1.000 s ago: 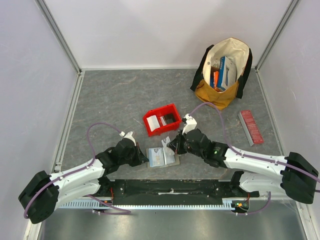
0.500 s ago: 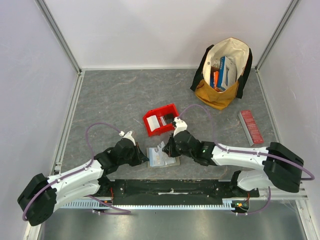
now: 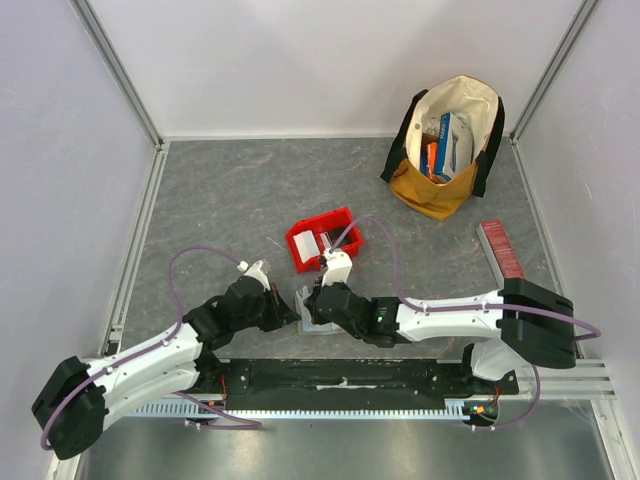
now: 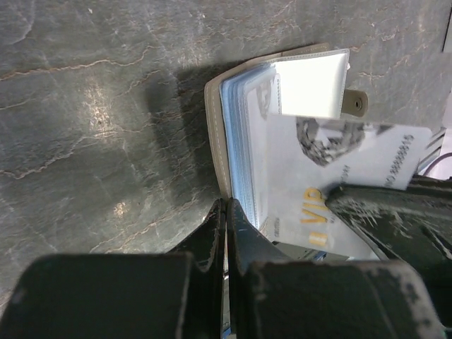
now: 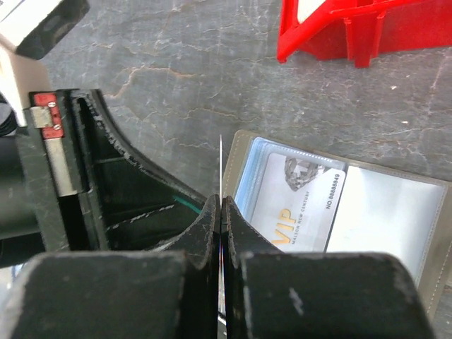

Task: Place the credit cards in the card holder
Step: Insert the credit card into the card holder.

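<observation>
Right hand [image 5: 220, 201]: fingers pressed together on a white card [image 5: 220, 159], which shows only as a thin line edge-on, so I judge it to be one of the credit cards. It stands just beside the left cover of the card holder [image 5: 385, 212]. Holder lies open on the tabletop [image 5: 162, 78], near the red bin [image 5: 339, 28], w/ clear sleeves fanned. A VIP card [image 5: 300, 205] rests on the sleeve stack; can't tell if it's tucked in. Left hand [image 4: 226, 206]: fingers shut tight at the holder's cover edge; can't tell whether the cover is nipped btwn them or only pressed. Step in hand, as I judge it: seat the pinched card in a sleeve. To do it well I'd tip the card flat, line its short edge up w/ a sleeve mouth, slide slowly, and use the left hand as anchor so the holder doesn't skate. Vs. 1 s ago: right arm has swung in from the right, its hand now over the holder's left part, not beside its right edge. Left hand unmoved.
</observation>
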Robot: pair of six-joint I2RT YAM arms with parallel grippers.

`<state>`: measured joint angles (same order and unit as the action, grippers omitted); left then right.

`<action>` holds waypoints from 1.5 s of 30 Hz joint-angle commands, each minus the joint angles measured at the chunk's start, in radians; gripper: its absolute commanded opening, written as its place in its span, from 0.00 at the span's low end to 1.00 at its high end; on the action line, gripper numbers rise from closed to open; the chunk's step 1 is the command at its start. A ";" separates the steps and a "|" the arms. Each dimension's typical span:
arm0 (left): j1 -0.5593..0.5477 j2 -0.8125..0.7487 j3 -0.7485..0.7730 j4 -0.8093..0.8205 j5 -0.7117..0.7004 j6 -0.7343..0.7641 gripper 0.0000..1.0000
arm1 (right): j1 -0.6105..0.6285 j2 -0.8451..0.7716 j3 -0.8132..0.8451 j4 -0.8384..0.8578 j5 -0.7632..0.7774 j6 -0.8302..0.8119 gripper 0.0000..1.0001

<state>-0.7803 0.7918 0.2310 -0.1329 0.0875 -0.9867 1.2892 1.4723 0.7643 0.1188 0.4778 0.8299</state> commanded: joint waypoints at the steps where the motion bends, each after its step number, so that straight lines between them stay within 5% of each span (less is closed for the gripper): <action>1: 0.003 -0.019 0.033 0.010 0.023 -0.038 0.02 | 0.019 0.048 0.058 0.016 0.137 0.012 0.00; 24: 0.004 -0.068 0.044 -0.016 0.014 -0.038 0.02 | 0.039 0.031 0.102 -0.312 0.386 0.015 0.00; 33: 0.003 -0.083 0.057 -0.033 0.015 -0.040 0.02 | 0.039 -0.063 0.092 -0.170 0.272 -0.026 0.00; 45: 0.003 -0.077 0.056 -0.033 0.012 -0.040 0.02 | 0.039 0.063 0.128 -0.080 0.176 -0.034 0.00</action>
<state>-0.7803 0.7189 0.2523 -0.1844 0.0891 -1.0004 1.3270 1.5005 0.8471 -0.0154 0.6697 0.8066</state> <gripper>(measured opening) 0.023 0.009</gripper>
